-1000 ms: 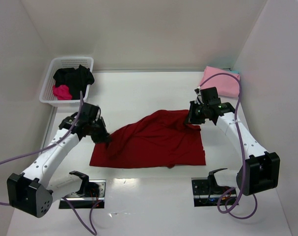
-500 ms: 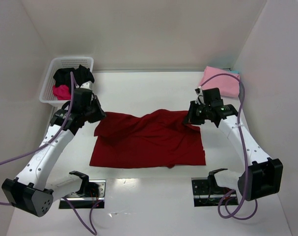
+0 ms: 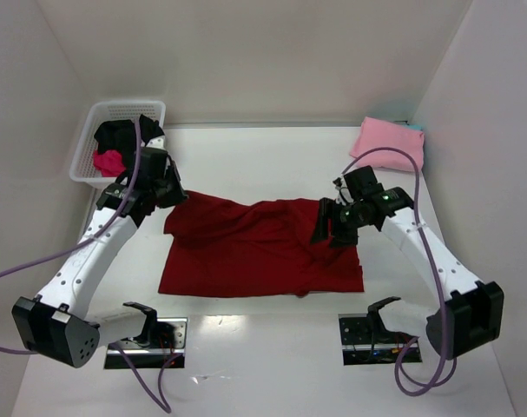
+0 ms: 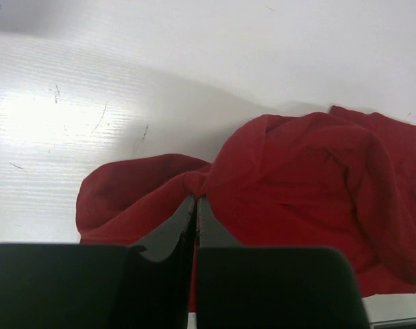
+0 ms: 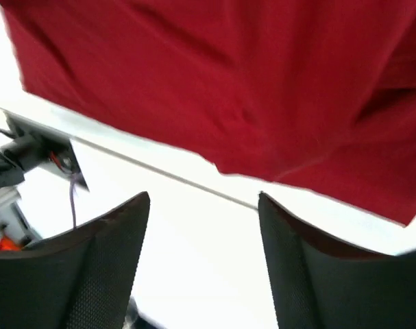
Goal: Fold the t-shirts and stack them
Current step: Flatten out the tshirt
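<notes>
The dark red t-shirt (image 3: 261,250) lay spread at mid-table, its long axis running from 9 to 3 o'clock and its straight edge at 6 o'clock. The left gripper (image 3: 174,200) was clenched on the shirt's 10 o'clock corner, with cloth pinched between its closed fingers. The right gripper (image 3: 326,233) hung released over the shirt's 3 o'clock edge, gripping nothing. A second before, the left gripper had sat lower on the shirt's left side. The right gripper had then been clamped on the 2 o'clock corner. The pink folded t-shirt (image 3: 389,143) rested at the table's 1 o'clock corner.
</notes>
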